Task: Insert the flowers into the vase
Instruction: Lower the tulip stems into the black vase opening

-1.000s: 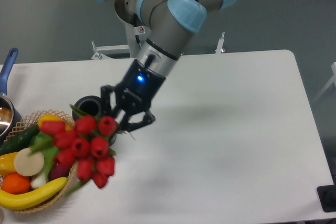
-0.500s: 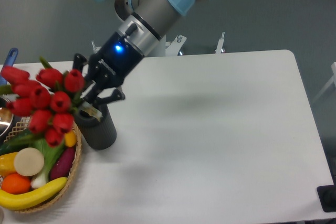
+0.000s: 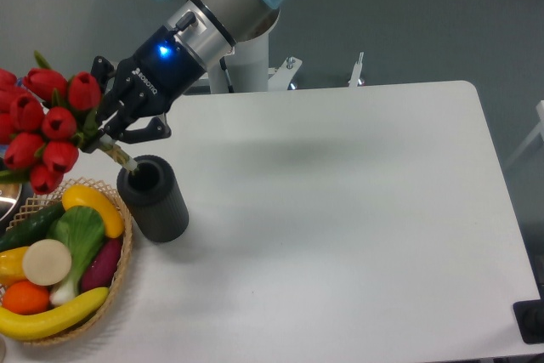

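— Where are the red tulips (image 3: 42,129)?
— Held in the air at the left edge, blooms pointing left, stem ends slanting down just above the mouth of the black ribbed vase (image 3: 155,197).
— And the pincer (image 3: 109,129)?
— Clamped around the stems.
— The vase?
— Upright on the white tabletop (image 3: 357,210), beside the wicker basket (image 3: 119,274).

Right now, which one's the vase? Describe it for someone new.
Look to the table's left edge, beside the wicker basket of fruit. The vase is the dark ribbed upright cylinder there, under the gripper holding red tulips; the gripper is black too.
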`<action>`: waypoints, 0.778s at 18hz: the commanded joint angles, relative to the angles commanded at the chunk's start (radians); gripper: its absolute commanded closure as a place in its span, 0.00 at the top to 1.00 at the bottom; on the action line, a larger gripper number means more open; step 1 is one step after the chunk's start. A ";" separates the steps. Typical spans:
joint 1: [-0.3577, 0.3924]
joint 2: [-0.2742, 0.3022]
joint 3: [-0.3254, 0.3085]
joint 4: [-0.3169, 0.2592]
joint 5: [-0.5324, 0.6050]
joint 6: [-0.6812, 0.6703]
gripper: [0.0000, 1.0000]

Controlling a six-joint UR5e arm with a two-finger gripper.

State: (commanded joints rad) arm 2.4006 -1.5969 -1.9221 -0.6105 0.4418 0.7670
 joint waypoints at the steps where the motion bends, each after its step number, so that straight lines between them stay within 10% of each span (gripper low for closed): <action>1: 0.002 -0.005 0.005 0.002 0.000 0.003 0.00; 14: 0.005 -0.070 0.003 0.002 0.003 0.057 0.01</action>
State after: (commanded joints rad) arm 2.4053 -1.6674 -1.9190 -0.6090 0.4449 0.8237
